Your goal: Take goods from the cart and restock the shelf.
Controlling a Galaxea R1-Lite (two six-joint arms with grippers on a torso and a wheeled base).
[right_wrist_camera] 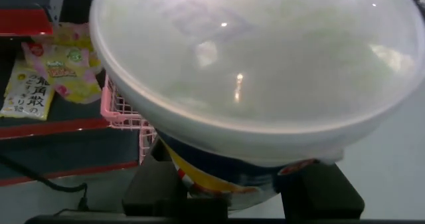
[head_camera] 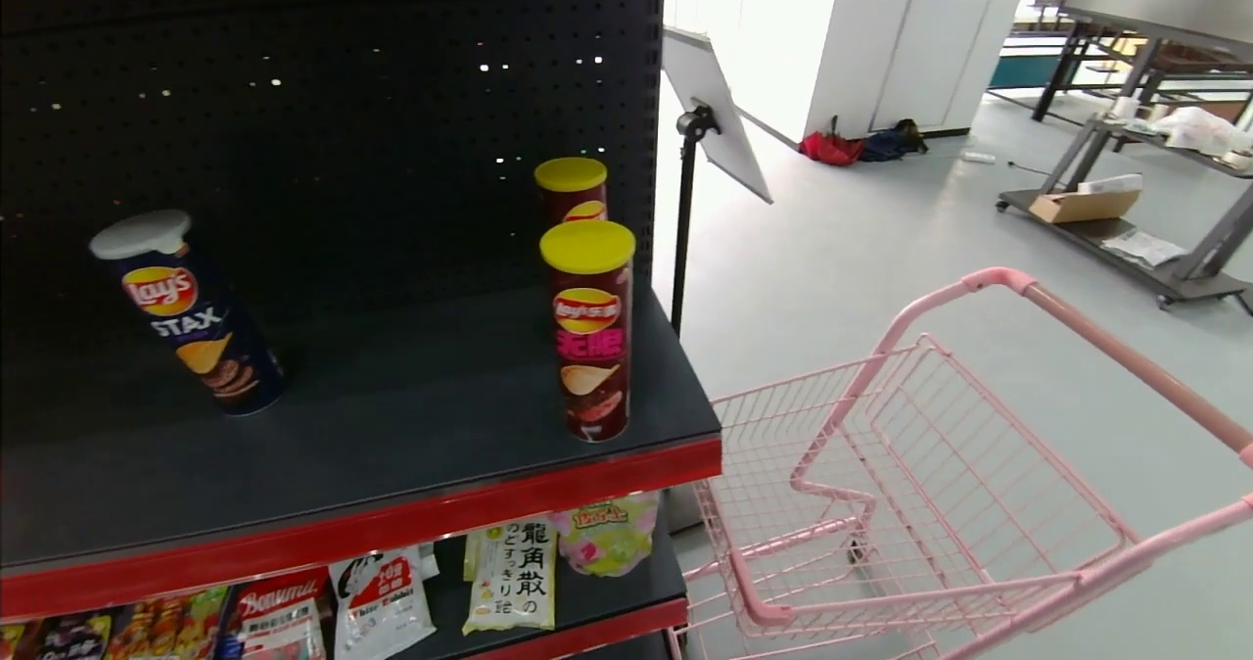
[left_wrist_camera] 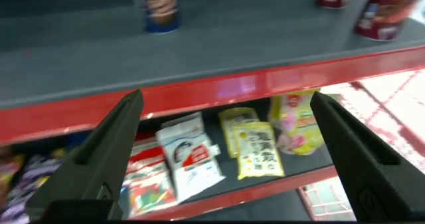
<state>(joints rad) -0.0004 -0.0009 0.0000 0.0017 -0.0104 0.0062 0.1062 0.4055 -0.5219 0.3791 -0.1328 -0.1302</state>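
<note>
Dark shelf (head_camera: 392,464) with a red front edge, and a pink wire cart (head_camera: 1096,339) just beside its right end. On the shelf stand 1 blue chip can (head_camera: 201,322) at left and 2 maroon chip cans (head_camera: 590,332) at right, one behind the other. Snack bags (head_camera: 509,572) lie on the tier below. The left gripper (left_wrist_camera: 226,96) faces the shelf, fingers spread wide, holding nothing. The right gripper (right_wrist_camera: 236,184) is clamped around a white-lidded chip can (right_wrist_camera: 252,71).

Logo labels on blue can (head_camera: 191,317), front maroon can (head_camera: 590,337) and rear maroon can (head_camera: 573,190). Printed bags (left_wrist_camera: 192,161) lie beyond left gripper (left_wrist_camera: 226,99) fingers (left_wrist_camera: 106,151). Held can (right_wrist_camera: 252,64) between right gripper (right_wrist_camera: 232,191) fingers: label unreadable.
</note>
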